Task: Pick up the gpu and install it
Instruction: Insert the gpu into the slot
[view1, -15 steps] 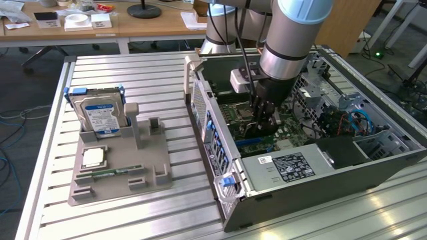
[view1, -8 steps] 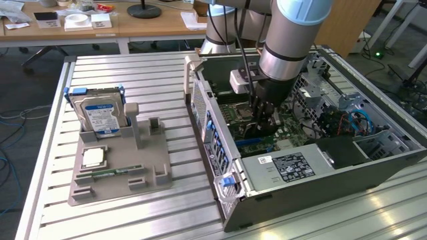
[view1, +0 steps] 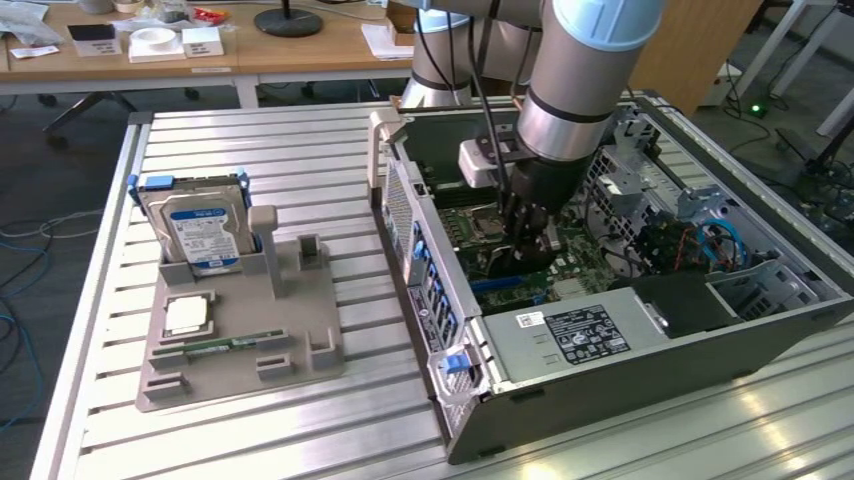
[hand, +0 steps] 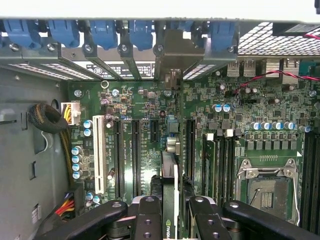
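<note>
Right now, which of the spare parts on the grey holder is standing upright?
The hard drive with the blue-white label, standing on edge in the grey holder; the square silver chip and green memory stick lie flat.

The gpu (hand: 170, 172) is standing on edge, showing as a thin dark slab with a green board edge. It is being pinched between the two fingers of the pincer (hand: 174, 204) and is reaching straight out ahead of it. Its grey metal bracket (hand: 174, 52) is sitting at the end farthest from the pincer. In the exterior view the gpu (view1: 514, 262) is hanging as a dark piece just beneath the pincer.
</note>
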